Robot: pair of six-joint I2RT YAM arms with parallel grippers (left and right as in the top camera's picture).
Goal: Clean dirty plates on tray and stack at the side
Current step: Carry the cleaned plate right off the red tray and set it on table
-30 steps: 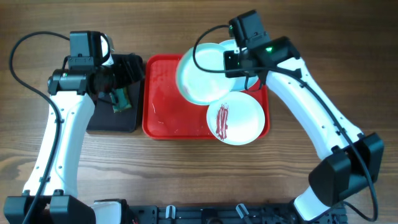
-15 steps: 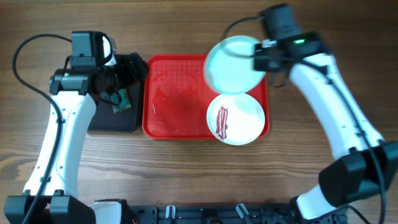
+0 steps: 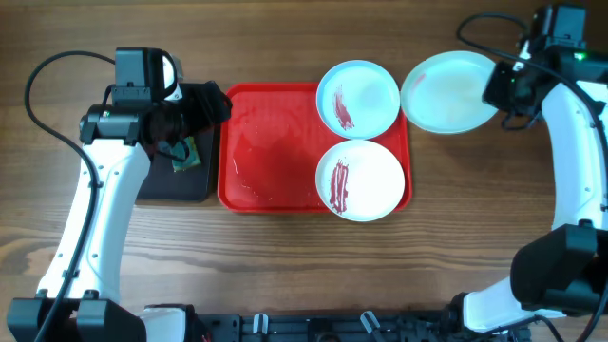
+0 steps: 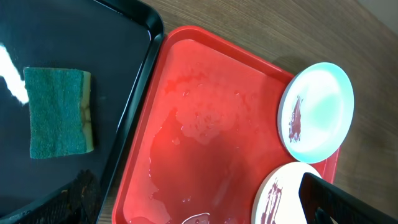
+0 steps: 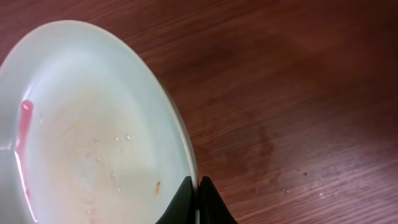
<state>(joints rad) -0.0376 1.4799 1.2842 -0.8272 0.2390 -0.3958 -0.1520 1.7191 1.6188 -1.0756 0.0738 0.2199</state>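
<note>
Looking down from overhead: right claw [image 3: 501,87] pinches the rim of a pale mint plate [image 3: 446,92] over the wood table [image 3: 285,256], just right of the glossy red tray [image 3: 271,152]. A streaked mint plate [image 3: 358,99] and a streaked white plate [image 3: 360,180] sit at its right end. Left claw [image 3: 198,109] gapes wide above the black tray [image 3: 171,185].

Left wrist: a rough green sponge [image 4: 57,112] lies flat and the red tray is puddled.

Right wrist: fingertips [image 5: 214,211] clamp the smooth rim.

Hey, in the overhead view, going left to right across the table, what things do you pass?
Green sponge on the black tray → red tray → pale mint plate, off the tray, pinched at its rim by the right fingers.
</note>
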